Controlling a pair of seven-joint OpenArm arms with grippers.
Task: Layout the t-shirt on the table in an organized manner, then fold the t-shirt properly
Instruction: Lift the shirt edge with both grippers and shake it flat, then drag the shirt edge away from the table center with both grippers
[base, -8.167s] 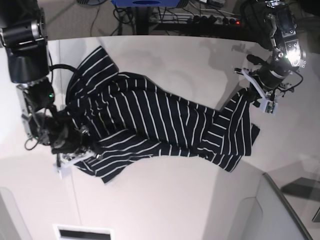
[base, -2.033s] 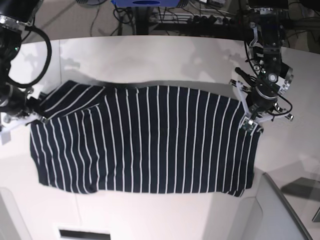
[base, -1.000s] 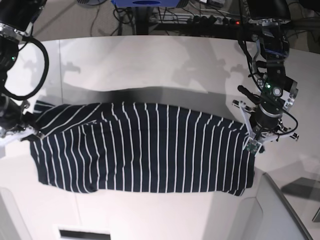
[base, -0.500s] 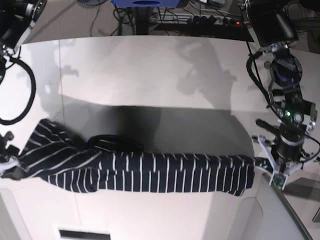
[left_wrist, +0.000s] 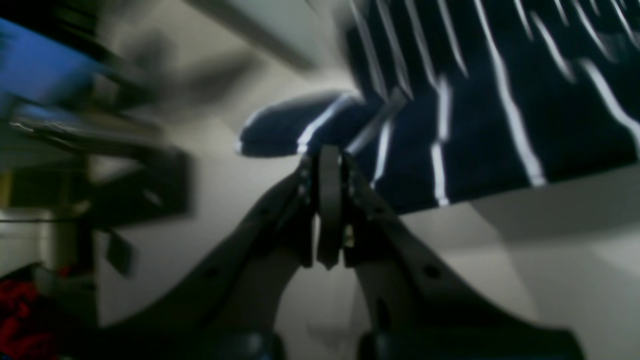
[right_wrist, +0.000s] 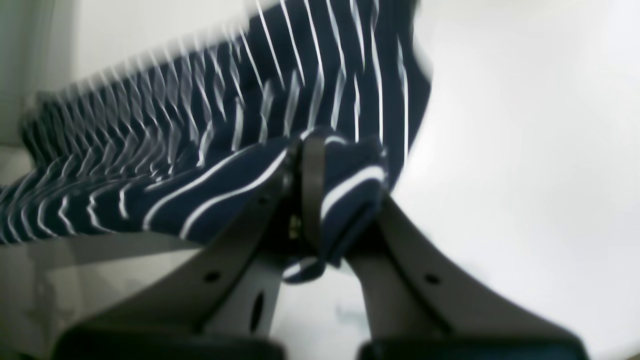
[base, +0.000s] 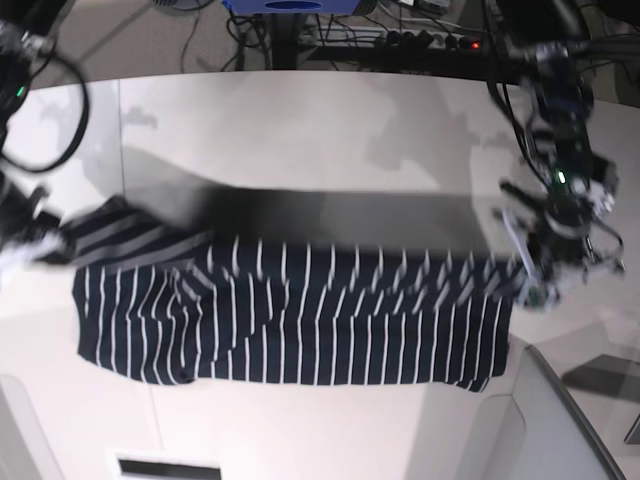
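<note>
Base view: wht table (base: 410, 435) spreads btwn & below L end effector (base: 535, 285) and R end effector (base: 45, 245), w/ soft glare low-ctr. Blue item (base: 300, 5) at far edge, btwn the two, well beyond. Gray panel (base: 575, 425) below L end effector; dark area (base: 605, 380) just beyond it. Black rect. slot (base: 170, 470) below & inward of R end effector.
L wrist view: red cloth-like item (left_wrist: 30, 320) low, left of end effector, blurry; blurred blue patch (left_wrist: 45, 65) up-left.
R wrist view: brightest light to right of end effector.

The t-shirt (base: 330, 320) is dark navy with thin white stripes; the table (base: 330, 430) is white.
</note>
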